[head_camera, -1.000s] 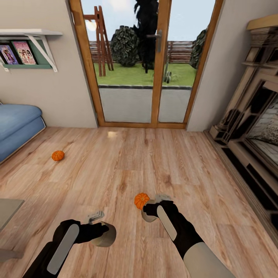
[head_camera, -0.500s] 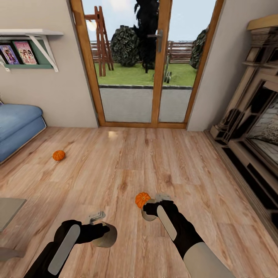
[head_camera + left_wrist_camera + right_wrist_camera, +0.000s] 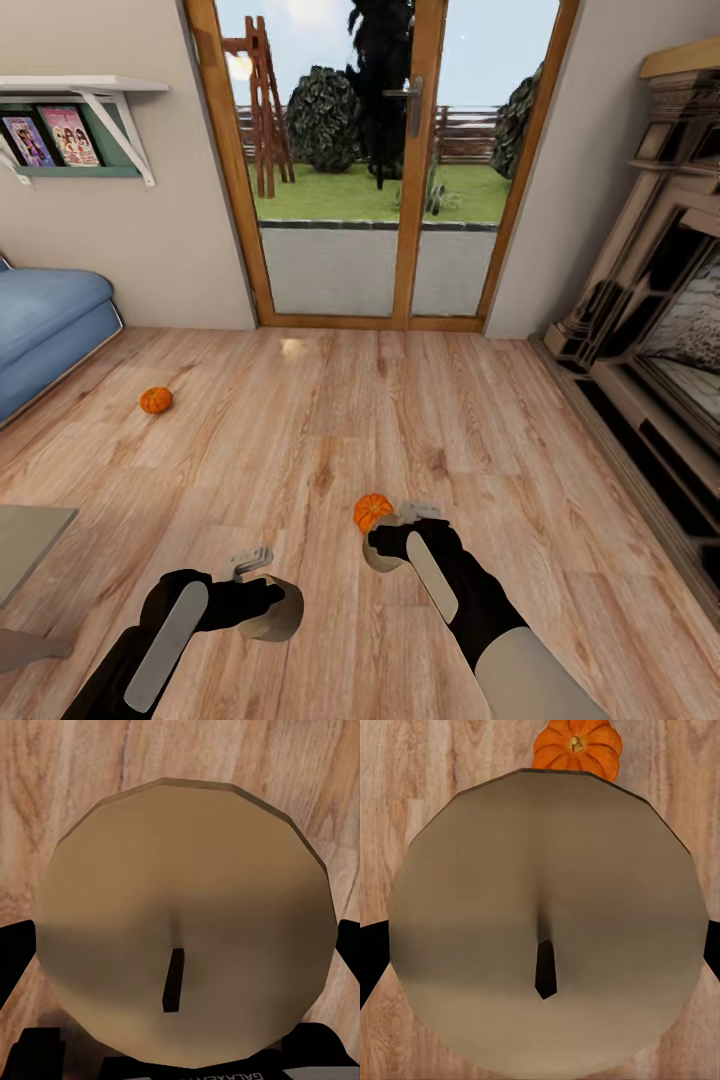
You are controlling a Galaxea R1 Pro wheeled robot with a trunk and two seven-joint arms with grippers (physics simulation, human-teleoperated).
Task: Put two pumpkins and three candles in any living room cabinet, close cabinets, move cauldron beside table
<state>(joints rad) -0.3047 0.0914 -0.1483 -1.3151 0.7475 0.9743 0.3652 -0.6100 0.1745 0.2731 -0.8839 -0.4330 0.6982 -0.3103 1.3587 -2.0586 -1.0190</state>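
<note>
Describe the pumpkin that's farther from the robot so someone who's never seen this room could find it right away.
Start at the glass patio door, then look to the blue sofa on its left. The far pumpkin sits alone on the wood floor near the sofa's front edge. The other pumpkin lies right beside the right gripper.

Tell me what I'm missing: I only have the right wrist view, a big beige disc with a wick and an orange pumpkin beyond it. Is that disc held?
Observer: Yes. In the head view the right gripper is closed on that candle above the wooden floor.
Operator: And the other arm?
Observer: The left gripper holds a second candle; its wrist view shows the wick.
Operator: Just the one pumpkin?
Observer: No, a second pumpkin lies on the floor farther left, near the blue sofa.
</note>
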